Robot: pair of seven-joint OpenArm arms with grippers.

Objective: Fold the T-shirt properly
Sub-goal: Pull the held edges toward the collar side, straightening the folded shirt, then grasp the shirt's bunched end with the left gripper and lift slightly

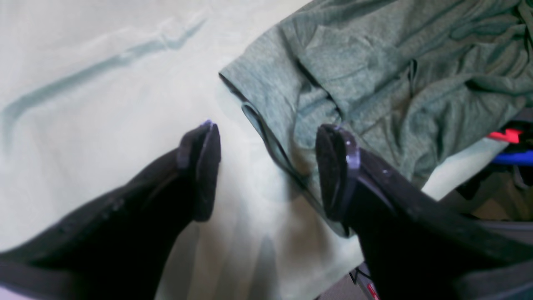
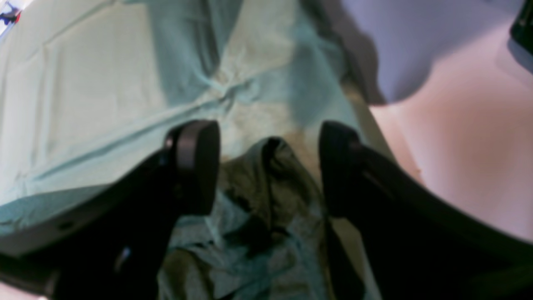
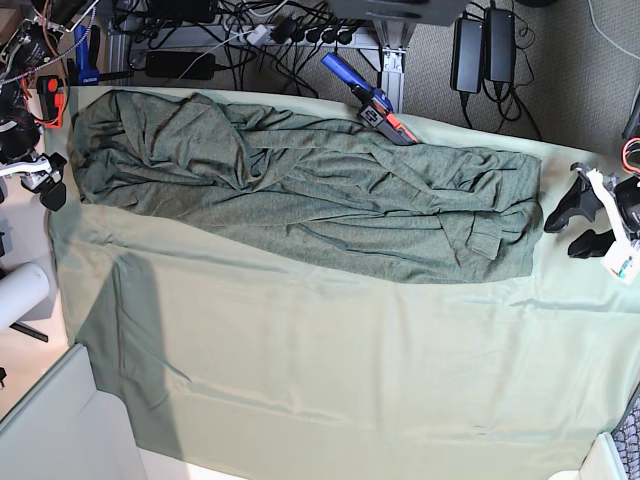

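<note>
Surface: mint sheet (image 3: 330, 370), cables (image 3: 250, 30) behind.
T-shirt (image 3: 300, 185): crumpled along far edge.
Left pincer (image 1: 266, 166): apart, empty.
Right pincer (image 2: 268, 166): apart, empty.

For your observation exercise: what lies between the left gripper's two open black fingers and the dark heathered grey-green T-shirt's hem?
In the left wrist view, only pale mint-green table sheet separates the left gripper from the T-shirt.

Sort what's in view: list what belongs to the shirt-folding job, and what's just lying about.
Job:
T-shirt, crumpled along the far edge
left gripper, open
right gripper, open
table sheet

Lying about:
blue-handled tool
power bricks
cables
</note>
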